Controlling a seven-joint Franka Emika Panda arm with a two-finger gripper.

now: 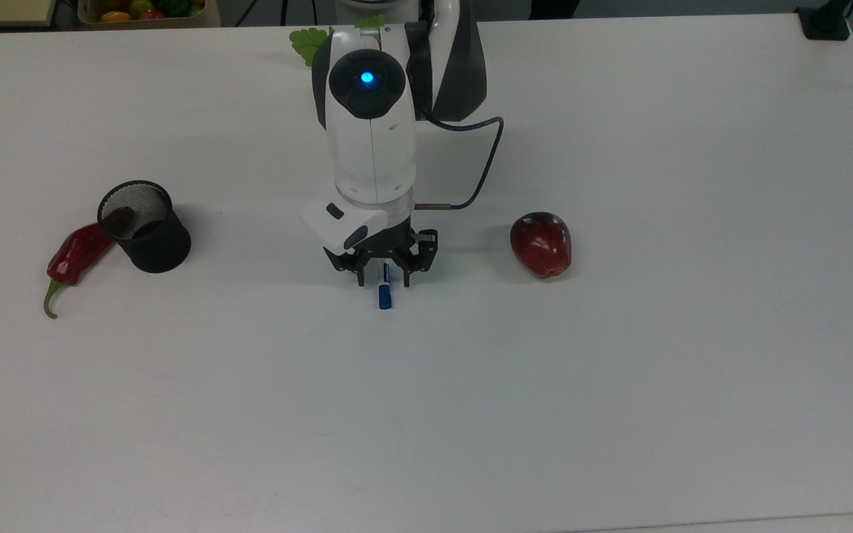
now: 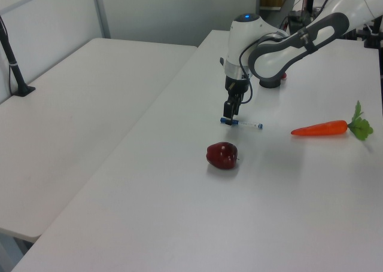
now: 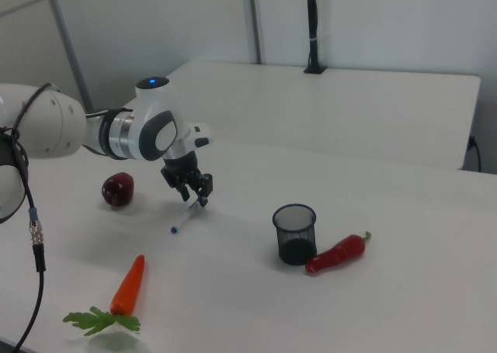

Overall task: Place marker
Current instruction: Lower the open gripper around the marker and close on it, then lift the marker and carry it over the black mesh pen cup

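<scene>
One arm: white Panda reaching over the table (image 1: pixel 619 385), wrist pointing straight down.
Gripper (image 1: pixel 383 280): low at the tabletop, fingers spread wide, one on each side of the marker, nothing clamped.
Marker (image 1: pixel 384 294): flat on the table, blue end poking out below the fingers in the top view; in the left view its white body (image 2: pixel 246 124) runs toward the left view's right.
Apple (image 1: pixel 541 243): dark red, near the marker on the top view's right, apart from it.
Cup (image 1: pixel 146 228): black mesh, upright, well off to the top view's left.
Chili (image 1: pixel 75 257): red, lying against the cup's far-left side in the top view.
Carrot (image 2: pixel 323 128): orange, green top, beyond the marker on the left view's right.
</scene>
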